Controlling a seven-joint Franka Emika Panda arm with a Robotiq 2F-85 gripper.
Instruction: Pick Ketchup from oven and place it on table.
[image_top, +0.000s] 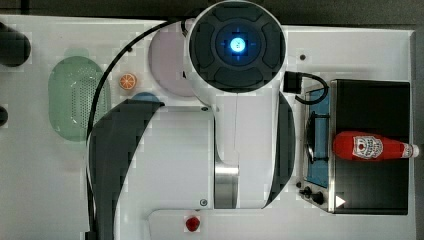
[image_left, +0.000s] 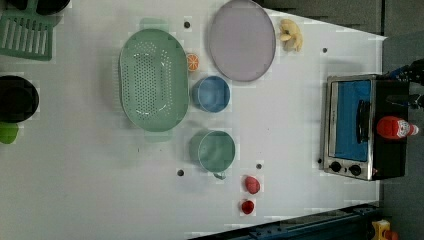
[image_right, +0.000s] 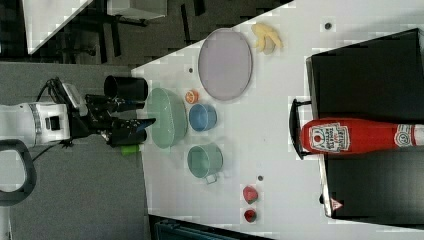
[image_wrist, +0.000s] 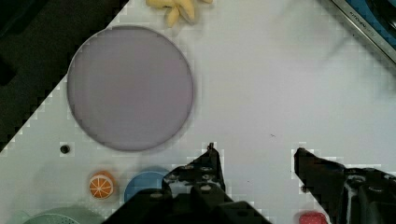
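The red squeeze Ketchup bottle with a white label and white cap (image_top: 370, 146) lies on its side on the black top of the boxy silver-framed toaster oven with a blue glass door (image_top: 367, 100), cap pointing to 3 o'clock in the top view. The oven stands at the 3 o'clock edge of the large white table (image_top: 45, 175) in the top view. The black gripper (image_wrist: 254, 161) hangs above bare table with its 2 fingers (image_wrist: 205, 170) apart and empty, well away from the bottle, with a round mauve plate (image_wrist: 130, 87) near it.
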